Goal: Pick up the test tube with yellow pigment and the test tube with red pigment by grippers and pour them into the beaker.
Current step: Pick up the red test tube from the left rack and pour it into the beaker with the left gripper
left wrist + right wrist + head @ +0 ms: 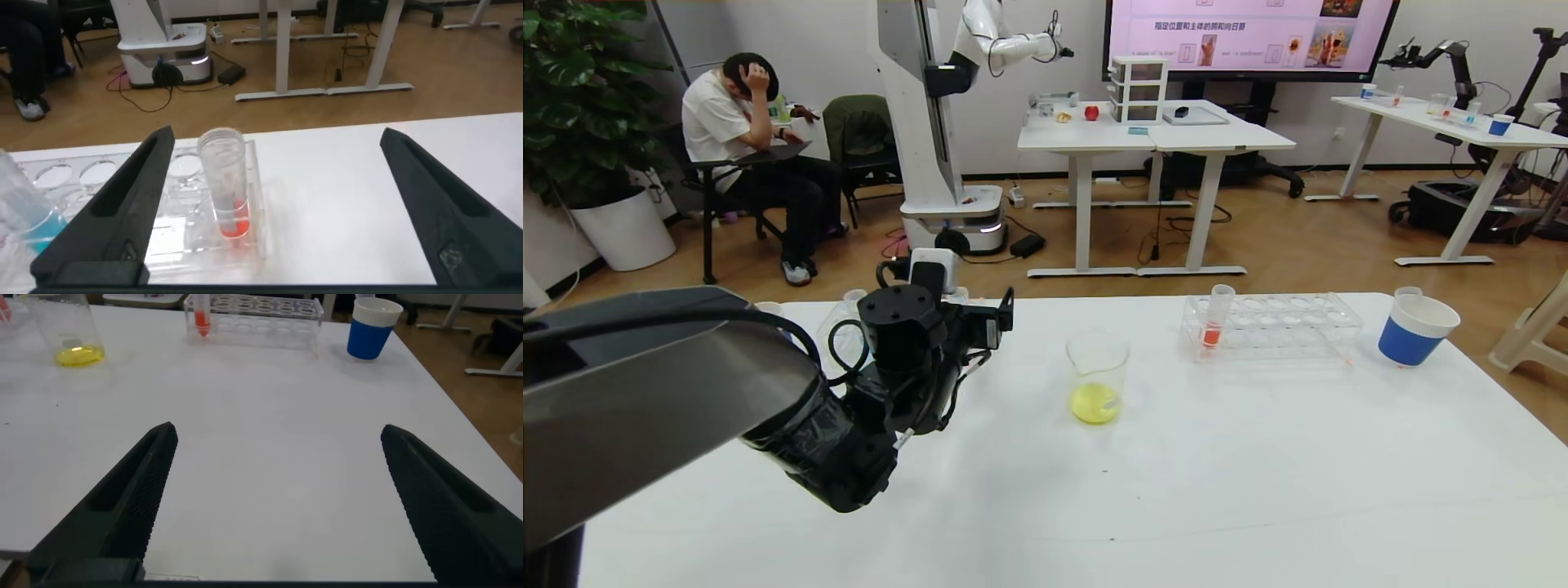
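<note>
Nearest the robot, the right gripper hangs over bare white table, its fingers spread wide with nothing between them; it does not show in the head view. Farther on and to the left, the left gripper is also spread wide and empty, aimed at a clear tube rack at the table's left side. A test tube with red pigment stands upright in that rack's end slot, between the fingers' line of sight but untouched, and a blue-liquid tube leans at the rack's other side. Mid-table, the beaker stands upright with yellow liquid in its bottom. Beyond it to the right, a second rack holds another red tube, with a blue-and-white paper cup just beside.
</note>
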